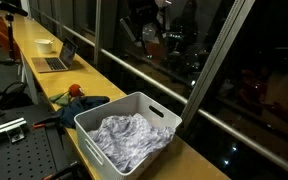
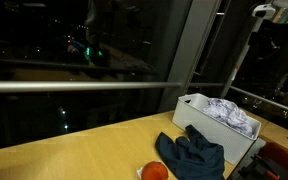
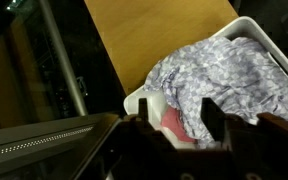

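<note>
fingers (image 3: 214,120) – spread apart | hover over patterned cloth (image 3: 219,70) | cloth heaped in white bin (image 3: 136,100) – on wooden counter (image 3: 164,30)

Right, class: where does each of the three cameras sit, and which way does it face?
Exterior view: at the wooden counter's end, looking along it over the white bin of patterned cloth towards a laptop; probably the dark arm above.
Exterior view: before the counter, facing the window past an orange ball and dark blue cloth; no arm certain.
Wrist view: above the bin, looking down; gripper at bottom edge, jaws apart.
All share the bin and cloth.
</note>
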Robot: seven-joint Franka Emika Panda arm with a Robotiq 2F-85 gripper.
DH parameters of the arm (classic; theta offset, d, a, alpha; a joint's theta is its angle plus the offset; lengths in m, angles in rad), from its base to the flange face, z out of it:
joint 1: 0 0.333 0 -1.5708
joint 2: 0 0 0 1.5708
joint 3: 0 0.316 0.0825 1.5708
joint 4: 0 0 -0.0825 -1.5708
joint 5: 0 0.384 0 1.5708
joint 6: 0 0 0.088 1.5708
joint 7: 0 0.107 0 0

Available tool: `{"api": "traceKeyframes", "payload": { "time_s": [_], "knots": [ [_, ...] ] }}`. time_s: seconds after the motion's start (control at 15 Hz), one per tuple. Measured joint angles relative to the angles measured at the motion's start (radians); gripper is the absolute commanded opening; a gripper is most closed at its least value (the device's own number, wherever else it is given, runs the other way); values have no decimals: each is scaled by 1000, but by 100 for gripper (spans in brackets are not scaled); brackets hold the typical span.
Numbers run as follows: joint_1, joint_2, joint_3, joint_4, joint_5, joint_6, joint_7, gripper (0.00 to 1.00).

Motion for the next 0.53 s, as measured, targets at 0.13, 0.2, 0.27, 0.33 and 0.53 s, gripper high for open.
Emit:
{"api": "traceKeyframes", "payload": {
  "time_s": [0.13,0.2,0.27,0.33,0.53],
  "knots": [
    [3,9,12,-10,17,2,1,99],
    [8,16,22,-20,30,4,4,100],
    [14,23,35,-33,52,5,15,100],
    [23,30,51,-49,87,3,34,100],
    [63,29,100,-111,217,2,100,100]
  ]
}}
